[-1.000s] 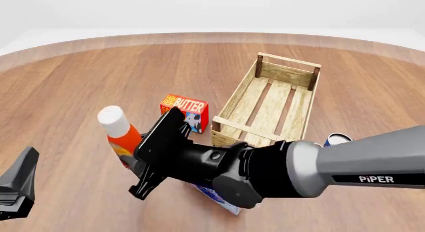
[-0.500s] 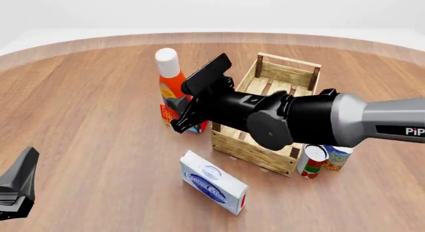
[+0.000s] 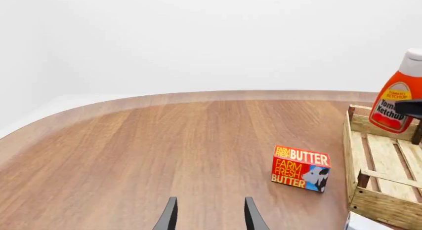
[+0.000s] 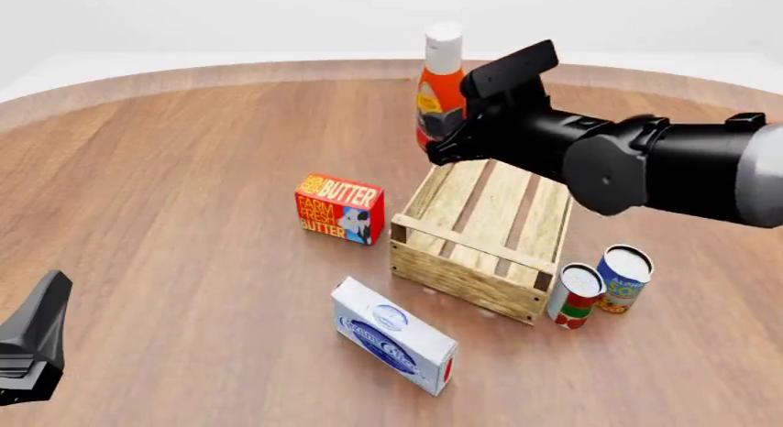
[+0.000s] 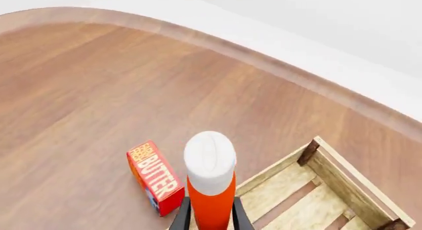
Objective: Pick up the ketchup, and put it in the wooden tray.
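The ketchup [image 4: 439, 90], a red-orange bottle with a white cap, hangs upright in the air above the far end of the wooden tray [image 4: 490, 233]. My right gripper [image 4: 456, 125] is shut on the bottle's lower body. The right wrist view looks down on the ketchup [image 5: 209, 180] between the two fingers, with the wooden tray [image 5: 323, 190] below it. In the left wrist view the ketchup [image 3: 398, 99] floats over the wooden tray [image 3: 379, 178]. My left gripper [image 3: 207, 219] is open and holds nothing; it rests low at the near left [image 4: 31, 340].
A red butter box [image 4: 339, 208] stands left of the tray. A white and blue box [image 4: 393, 334] lies in front of it. Two cans [image 4: 600, 283] stand by the tray's near right corner.
My right gripper has carried the ketchup up and to the right, from beside the butter box to above the tray's far end. The left arm has not moved.
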Robot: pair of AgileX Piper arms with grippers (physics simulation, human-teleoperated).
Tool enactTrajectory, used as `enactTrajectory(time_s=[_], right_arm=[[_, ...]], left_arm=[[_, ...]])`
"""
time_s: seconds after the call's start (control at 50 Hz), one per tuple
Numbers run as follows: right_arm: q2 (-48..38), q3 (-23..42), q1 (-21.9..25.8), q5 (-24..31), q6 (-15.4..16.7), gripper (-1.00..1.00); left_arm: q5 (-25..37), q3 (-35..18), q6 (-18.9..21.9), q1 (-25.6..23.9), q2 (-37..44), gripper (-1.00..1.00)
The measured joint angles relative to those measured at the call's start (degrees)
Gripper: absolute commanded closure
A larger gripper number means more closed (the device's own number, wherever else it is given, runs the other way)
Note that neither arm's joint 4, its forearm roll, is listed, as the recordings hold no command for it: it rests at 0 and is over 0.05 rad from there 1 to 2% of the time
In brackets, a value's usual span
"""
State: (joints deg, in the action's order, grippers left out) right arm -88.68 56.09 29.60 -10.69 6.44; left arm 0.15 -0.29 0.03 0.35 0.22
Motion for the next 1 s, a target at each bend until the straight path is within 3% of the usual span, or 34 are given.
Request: enactTrajectory(time_s=[0.18, 0.46, 1.0], right_arm=[[0.1, -1.6, -4.9, -1.2, -0.5, 1.00], [-4.1, -5.1, -10.3, -7.7, -2.4, 1.00], [-16.5, -5.7, -12.7, -18.6, -5.3, 1.00]], left_arm=[[0.0, 0.0, 0.0, 0.0, 0.0, -1.00], [0.0, 0.0, 0.0, 0.0, 0.0, -1.00], [0.0, 0.0, 0.0, 0.0, 0.0, -1.00]])
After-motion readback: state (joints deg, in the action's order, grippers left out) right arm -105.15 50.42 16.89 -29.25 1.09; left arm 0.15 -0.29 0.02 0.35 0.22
